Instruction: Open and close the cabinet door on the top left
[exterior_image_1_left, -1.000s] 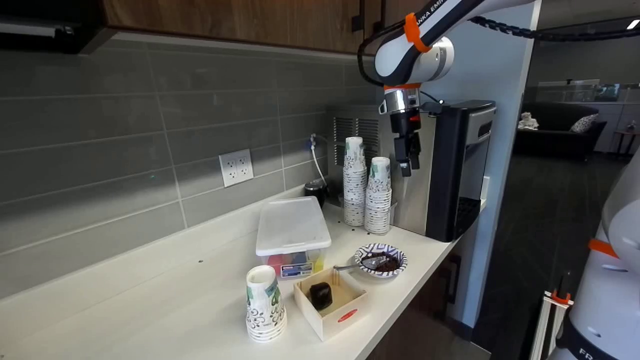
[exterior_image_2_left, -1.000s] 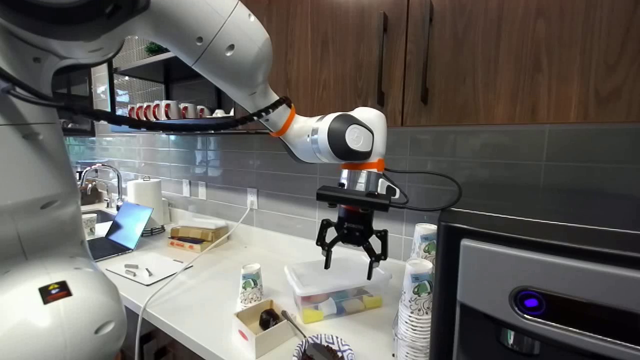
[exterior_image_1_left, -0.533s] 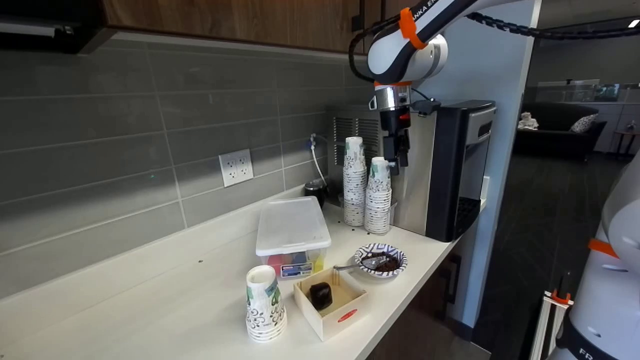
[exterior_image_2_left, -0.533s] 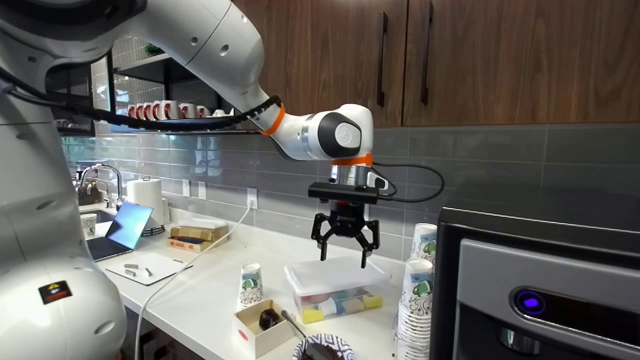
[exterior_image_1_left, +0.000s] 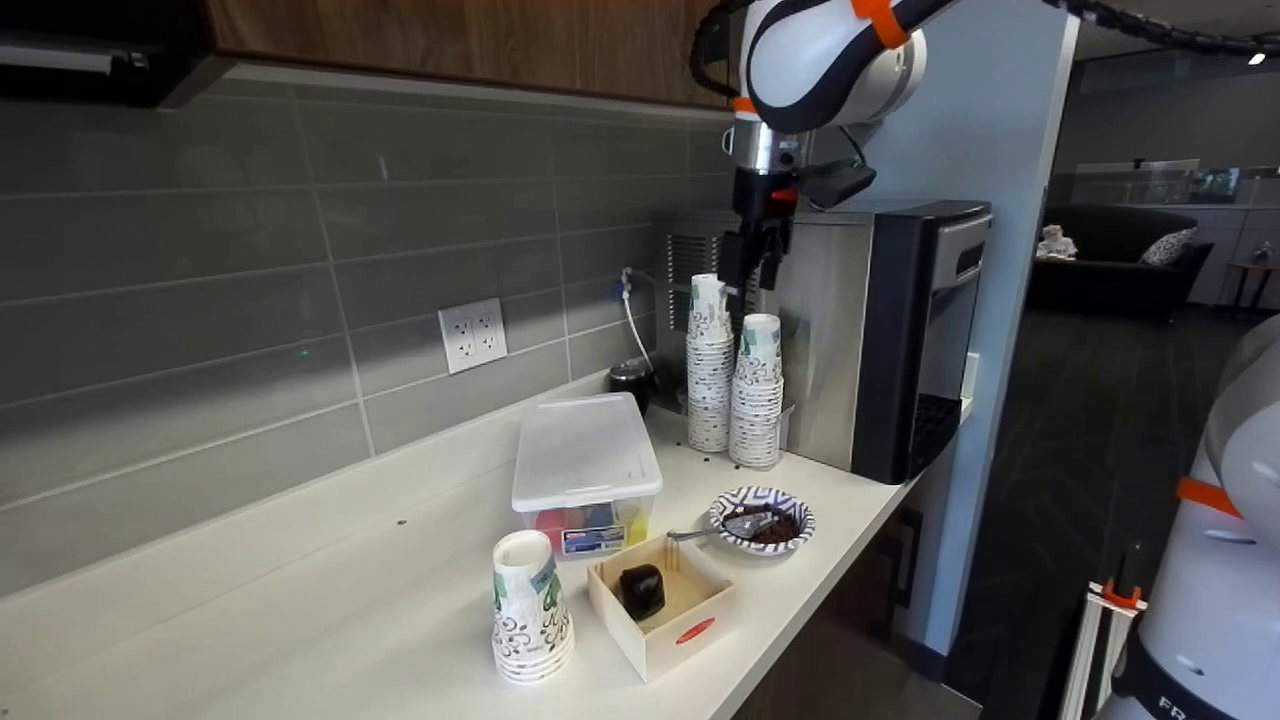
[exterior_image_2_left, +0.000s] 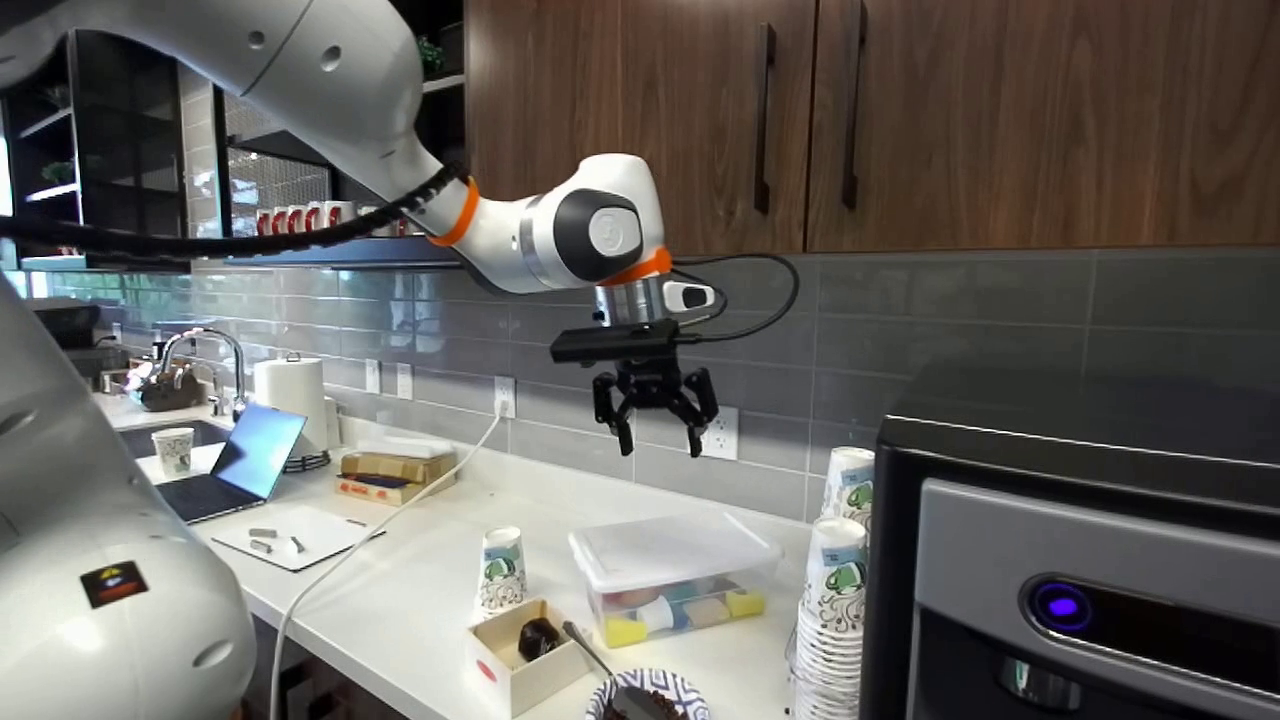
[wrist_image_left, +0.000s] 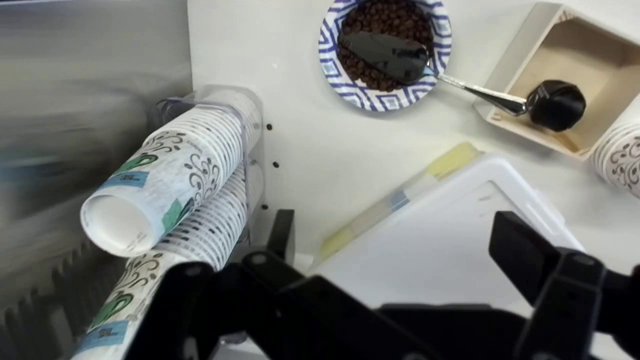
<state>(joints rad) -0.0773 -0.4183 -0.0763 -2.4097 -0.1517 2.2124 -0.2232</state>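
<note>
The left wooden cabinet door (exterior_image_2_left: 700, 110) is shut, with a long dark vertical handle (exterior_image_2_left: 763, 120) near its right edge. The right cabinet door (exterior_image_2_left: 1040, 120), with its own dark handle (exterior_image_2_left: 853, 110), is also shut. In an exterior view the cabinet's wood (exterior_image_1_left: 470, 45) shows along the top, partly hidden by the arm. My gripper (exterior_image_2_left: 660, 445) points down, open and empty, below and left of the left door's handle, apart from the doors. It also shows open in an exterior view (exterior_image_1_left: 750, 280). In the wrist view the open fingers (wrist_image_left: 400, 240) have nothing between them; the cabinet is out of view.
A lidded clear box (exterior_image_2_left: 675, 555) lies below the gripper. Tall cup stacks (exterior_image_1_left: 757, 400) stand beside the coffee machine (exterior_image_1_left: 920, 340). A bowl of coffee beans (wrist_image_left: 385, 95), a wooden box (exterior_image_1_left: 670, 635) and a shorter cup stack (exterior_image_1_left: 530, 610) are on the counter.
My gripper has moved up and to the left in both exterior views and tilted slightly. It stays open. The cabinet doors have not moved.
</note>
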